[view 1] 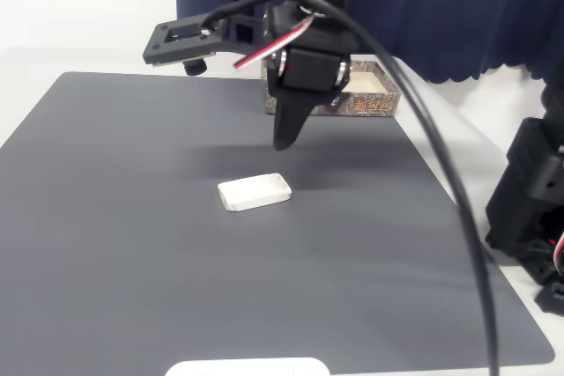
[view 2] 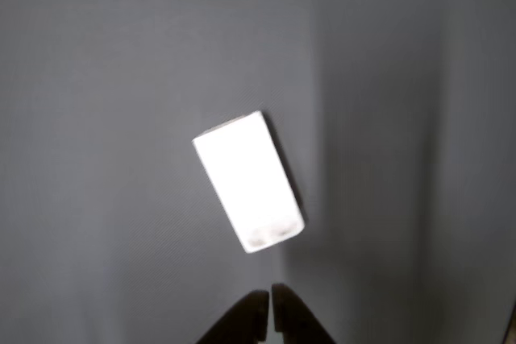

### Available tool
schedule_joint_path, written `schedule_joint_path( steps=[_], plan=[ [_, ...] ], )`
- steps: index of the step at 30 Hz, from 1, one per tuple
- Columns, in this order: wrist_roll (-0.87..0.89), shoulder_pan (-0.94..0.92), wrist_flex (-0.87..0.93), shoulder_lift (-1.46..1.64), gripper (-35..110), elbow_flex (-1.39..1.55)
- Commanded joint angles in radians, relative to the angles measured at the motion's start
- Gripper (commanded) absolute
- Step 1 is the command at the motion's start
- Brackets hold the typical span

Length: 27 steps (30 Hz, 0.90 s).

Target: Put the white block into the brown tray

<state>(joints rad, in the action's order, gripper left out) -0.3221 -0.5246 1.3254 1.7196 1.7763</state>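
gripper hanging closed above the white block, tray waiting at the far edge

you are looking at the gripper [view 1: 284, 140] hanging tip-down over the dark grey mat [view 1: 115, 217], just beyond the white block [view 1: 255, 192] in the fixed view. its two black fingers are pressing together into a single point, and nothing is sitting between them. in the wrist view the fingertips [view 2: 269, 316] are showing at the bottom edge with only a hairline slit between them, so you are seeing the pincer closed and empty. it is not touching the block; there is clear mat between the tips and the block in both views.

the white block is lying flat on the mat near the middle of the fixed view, slightly tilted, its long side running left to right. in the wrist view the white block [view 2: 248, 181] is appearing as a bright, overexposed rectangle, angled, just above the fingertips, with a soft shadow falling on its right side.

the brown tray [view 1: 370, 105] is sitting at the far edge of the mat, to the right of the arm in the fixed view, well apart from the block. its patterned brown wall is facing you and its cream inside is showing above it; the arm is hiding the tray's left part.

a black cable [view 1: 441, 173] is arching from the arm toward the near right. dark blue curtains [view 1: 458, 6] are hanging behind the table.
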Motion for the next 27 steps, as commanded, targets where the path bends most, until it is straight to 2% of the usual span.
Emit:
schedule_joint_path(
  steps=[1,16,27],
  plan=[
    [-0.014,-0.012,0.006,-0.028,0,-0.055],
    [-0.054,-0.005,0.117,-0.295,0,-0.302],
    [-0.097,-0.003,0.117,-0.313,0,-0.347]
  ],
)
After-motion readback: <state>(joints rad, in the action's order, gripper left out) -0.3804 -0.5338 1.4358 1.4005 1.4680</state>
